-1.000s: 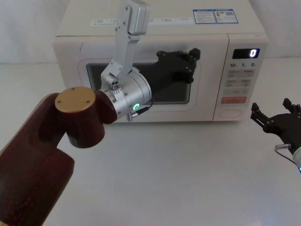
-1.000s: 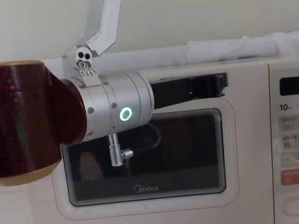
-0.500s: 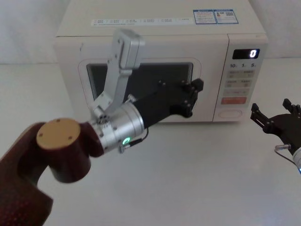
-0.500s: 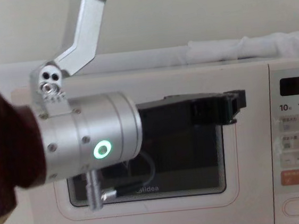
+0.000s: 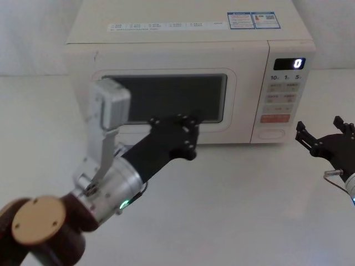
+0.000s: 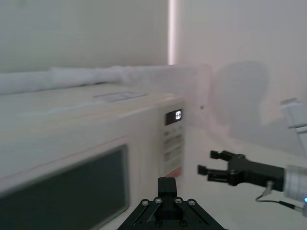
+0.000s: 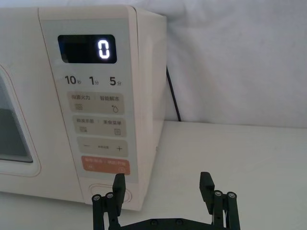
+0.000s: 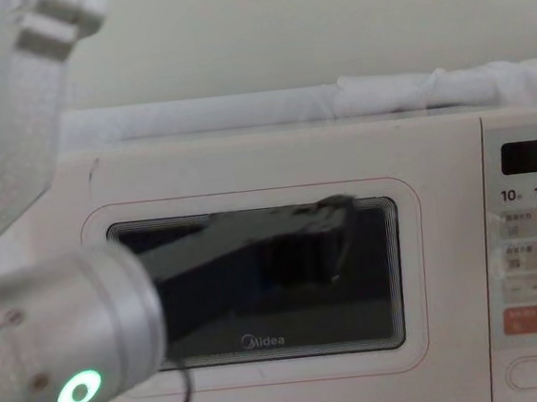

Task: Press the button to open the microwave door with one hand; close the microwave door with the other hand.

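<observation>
Door (image 5: pixel 166 100): shut flush, closing done. Left gripper (image 5: pixel 180 133): pulled back from door within 1 second, now apart; finger state cannot be told. Right gripper (image 5: pixel 327 138): fingers spread, idle near button (image 5: pixel 270 133).

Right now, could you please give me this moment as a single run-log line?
microwave door: shut | button: untouched | left gripper: before door, apart from it | right gripper: open, near button | display: 0

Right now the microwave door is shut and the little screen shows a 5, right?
Almost. The microwave door is shut, flush with the front, but the display shows a 0, not a 5. The right wrist view shows it clearest; the 5 is only a printed label below the display.
</observation>
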`<move>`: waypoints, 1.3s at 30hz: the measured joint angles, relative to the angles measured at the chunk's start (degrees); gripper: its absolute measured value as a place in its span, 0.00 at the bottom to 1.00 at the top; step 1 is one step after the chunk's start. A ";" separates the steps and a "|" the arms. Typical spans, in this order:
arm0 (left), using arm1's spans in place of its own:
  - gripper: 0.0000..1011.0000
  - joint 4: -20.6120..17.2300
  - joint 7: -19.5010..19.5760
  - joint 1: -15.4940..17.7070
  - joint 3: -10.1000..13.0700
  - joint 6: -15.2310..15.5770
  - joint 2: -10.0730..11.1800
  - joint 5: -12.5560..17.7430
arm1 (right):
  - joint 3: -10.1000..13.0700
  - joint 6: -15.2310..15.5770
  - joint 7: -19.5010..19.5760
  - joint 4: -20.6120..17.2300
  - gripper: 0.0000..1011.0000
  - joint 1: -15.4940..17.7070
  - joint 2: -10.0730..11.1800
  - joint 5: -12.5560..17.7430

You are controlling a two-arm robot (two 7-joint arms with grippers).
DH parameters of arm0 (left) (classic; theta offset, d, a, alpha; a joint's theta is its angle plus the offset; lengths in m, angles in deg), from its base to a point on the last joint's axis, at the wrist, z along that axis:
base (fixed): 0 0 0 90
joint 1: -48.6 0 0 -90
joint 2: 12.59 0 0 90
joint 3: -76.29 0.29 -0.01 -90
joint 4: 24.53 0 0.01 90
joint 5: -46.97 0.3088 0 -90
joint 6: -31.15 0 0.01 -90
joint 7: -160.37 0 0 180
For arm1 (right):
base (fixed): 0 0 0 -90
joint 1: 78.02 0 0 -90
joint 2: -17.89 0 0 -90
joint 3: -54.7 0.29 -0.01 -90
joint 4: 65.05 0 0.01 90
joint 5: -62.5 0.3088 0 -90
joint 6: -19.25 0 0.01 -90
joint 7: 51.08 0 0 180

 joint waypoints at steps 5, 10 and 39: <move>0.00 -1.55 -3.01 -5.07 -3.65 -1.46 0.36 0.03 | 0.00 0.00 0.00 0.00 0.99 0.00 0.00 0.00; 0.00 -1.69 -7.39 -9.91 -8.40 -3.08 0.37 0.73 | 0.00 0.00 0.00 0.00 0.99 -0.01 0.00 0.00; 0.00 7.00 -18.67 -13.47 -21.79 -8.03 -6.68 6.28 | -0.01 0.00 0.00 0.00 0.99 0.00 0.00 0.00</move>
